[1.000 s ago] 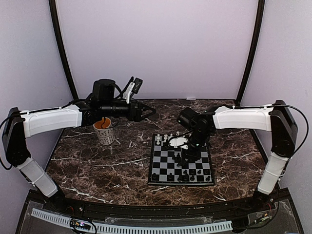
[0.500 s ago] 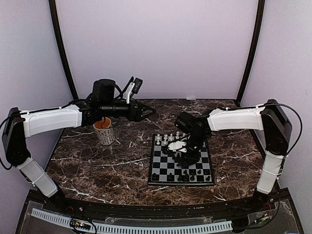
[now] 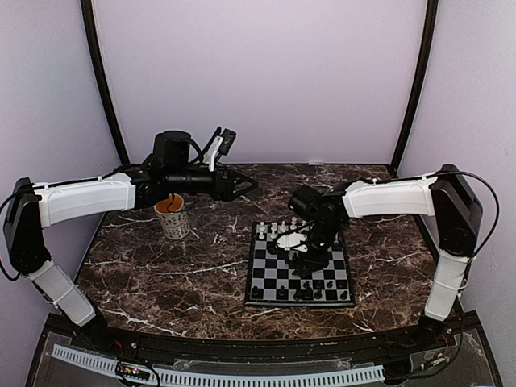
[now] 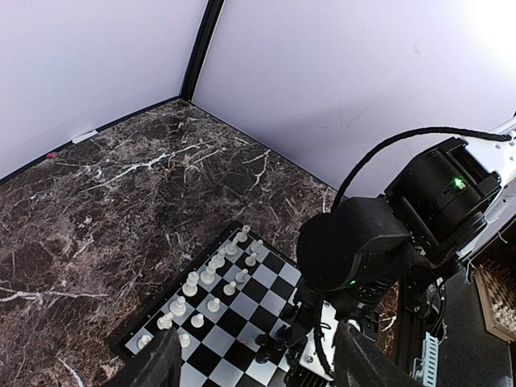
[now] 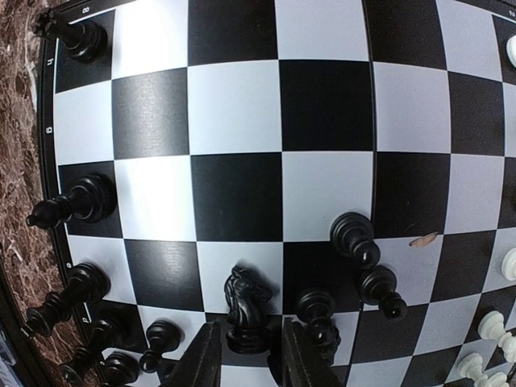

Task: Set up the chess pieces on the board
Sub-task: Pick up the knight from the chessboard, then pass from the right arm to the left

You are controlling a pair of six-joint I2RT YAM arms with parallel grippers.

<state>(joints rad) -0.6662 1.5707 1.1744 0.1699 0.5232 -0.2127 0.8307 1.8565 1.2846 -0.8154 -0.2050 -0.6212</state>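
The black knight (image 5: 246,310) is straddled by the right jaws, likely for lifting, grip unclear; left jaws are held apart.

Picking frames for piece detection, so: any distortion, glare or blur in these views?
Right wrist: strong fisheye, lines on the board bow, yet the knight is sharp. Left wrist: glare blows out the wall at top right; its own pincer fingers look soft. Top: even light, pieces tiny.
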